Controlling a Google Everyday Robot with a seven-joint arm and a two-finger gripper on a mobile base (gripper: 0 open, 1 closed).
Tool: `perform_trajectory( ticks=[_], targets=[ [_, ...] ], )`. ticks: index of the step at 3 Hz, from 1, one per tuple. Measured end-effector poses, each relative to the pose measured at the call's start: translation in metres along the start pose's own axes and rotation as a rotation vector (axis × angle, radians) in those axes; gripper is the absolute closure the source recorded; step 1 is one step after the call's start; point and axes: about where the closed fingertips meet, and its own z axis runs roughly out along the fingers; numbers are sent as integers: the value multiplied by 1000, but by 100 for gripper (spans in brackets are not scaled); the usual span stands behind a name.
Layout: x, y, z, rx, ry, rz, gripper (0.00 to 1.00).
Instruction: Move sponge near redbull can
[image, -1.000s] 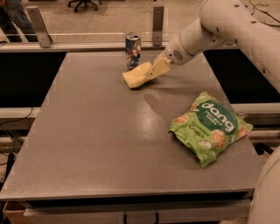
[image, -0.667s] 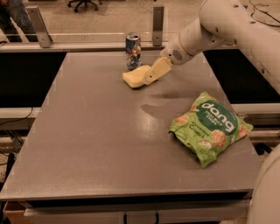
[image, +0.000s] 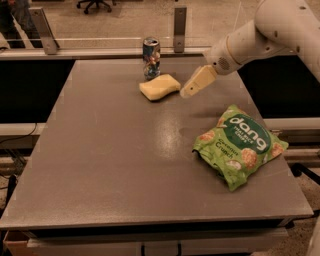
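Toward twelve o'clock, pale yellow foam sponge (image: 159, 87) lies beside slim blue-silver redbull can (image: 151, 57); gripper (image: 192, 86) at its three o'clock, closure indeterminate; we judge withdrawal remains.

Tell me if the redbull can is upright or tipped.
Upright: the redbull can stands top up behind the sponge; the gripper is just beside the sponge.

Grey table (image: 115, 175) bears sponge (image: 159, 87), redbull can (image: 151, 57), snack bag (image: 239, 145); gripper (image: 190, 89) above

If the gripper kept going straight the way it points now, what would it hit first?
Probably the tabletop just beside the sponge. The gripper angles down toward the table next to the sponge's near end. Depth is unclear, so it might clip that end instead.
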Motion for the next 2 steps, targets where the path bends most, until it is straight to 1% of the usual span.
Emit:
perform_trajectory(
  ticks=[1, 2],
  targets=[
    [20, -19, -37, 15, -54, -56, 0],
    [14, -23, -42, 27, -64, -89, 0]
  ],
)
